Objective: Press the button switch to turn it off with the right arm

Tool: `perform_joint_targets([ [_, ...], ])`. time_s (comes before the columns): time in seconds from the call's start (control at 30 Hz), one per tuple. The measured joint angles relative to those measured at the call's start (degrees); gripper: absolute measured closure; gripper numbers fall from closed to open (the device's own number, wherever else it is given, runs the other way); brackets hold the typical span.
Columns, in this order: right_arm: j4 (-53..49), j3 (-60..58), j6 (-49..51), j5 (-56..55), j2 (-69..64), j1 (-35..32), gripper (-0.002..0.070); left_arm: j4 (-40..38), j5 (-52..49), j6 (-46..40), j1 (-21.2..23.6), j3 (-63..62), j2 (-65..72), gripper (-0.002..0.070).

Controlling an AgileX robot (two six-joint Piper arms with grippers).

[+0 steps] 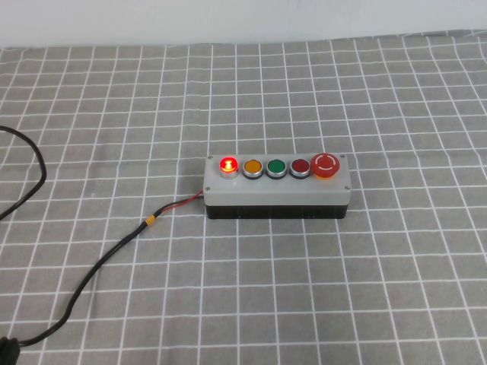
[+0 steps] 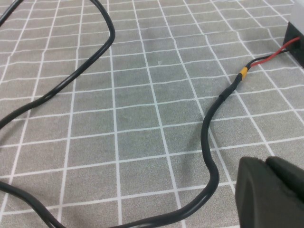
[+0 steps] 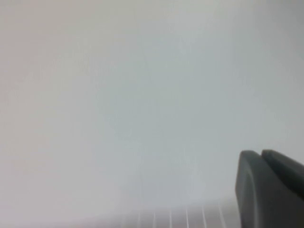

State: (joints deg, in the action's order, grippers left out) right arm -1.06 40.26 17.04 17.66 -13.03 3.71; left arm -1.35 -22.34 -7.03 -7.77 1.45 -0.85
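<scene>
The button switch (image 1: 227,164) is the small round red button with a silver collar at the left end of the grey five-button box (image 1: 278,192); it glows. Of my arms, only the tip of the left gripper shows in the high view. In the right wrist view my right gripper (image 3: 261,154) is shut with nothing in it and faces a blank white wall, with only a strip of checked cloth below; the box is out of that view. My left gripper (image 2: 267,164) is shut and empty, low over the cloth beside the black cable (image 2: 209,142).
Orange, green and dark red buttons and a large red mushroom stop button (image 1: 326,164) follow along the box. Its black cable (image 1: 99,262) runs from the left end toward the front left corner. Another cable (image 1: 34,175) loops at the left edge. Grey checked cloth (image 1: 365,281) covers the table.
</scene>
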Motion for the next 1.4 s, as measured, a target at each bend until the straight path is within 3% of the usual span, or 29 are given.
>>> perform_joint_targets([
  [0.1, 7.4, 5.2, -7.0, 10.8, -7.8, 0.0, 0.0692, 0.0, 0.0, 0.0, 0.0, 0.0, 0.0, 0.0678],
  [0.3, 36.0, 11.2, -36.7, 25.8, -23.5, 0.0, 0.0692, 0.0, 0.0, 0.0, 0.0, 0.0, 0.0, 0.0678],
  [0.6, 68.8, 13.1, -64.9, 29.5, -42.3, 0.0, 0.0692, 0.0, 0.0, 0.0, 0.0, 0.0, 0.0, 0.0678],
  [0.7, 74.6, 13.1, -71.2, 30.0, -46.0, 0.0, 0.0692, 0.0, 0.0, 0.0, 0.0, 0.0, 0.0, 0.0678],
  [0.9, 75.0, 13.4, -76.7, 25.5, -49.0, 6.6, 0.0692, 0.0, 0.0, 0.0, 0.0, 0.0, 0.0, 0.0678],
  [1.2, 59.1, 23.9, -76.5, 17.2, -54.5, 25.4, 0.0692, 0.0, 0.0, 0.0, 0.0, 0.0, 0.0, 0.0678],
  [1.4, 58.3, 28.7, -77.2, 11.4, -61.1, 28.6, 0.0692, 0.0, 0.0, 0.0, 0.0, 0.0, 0.0, 0.0678],
])
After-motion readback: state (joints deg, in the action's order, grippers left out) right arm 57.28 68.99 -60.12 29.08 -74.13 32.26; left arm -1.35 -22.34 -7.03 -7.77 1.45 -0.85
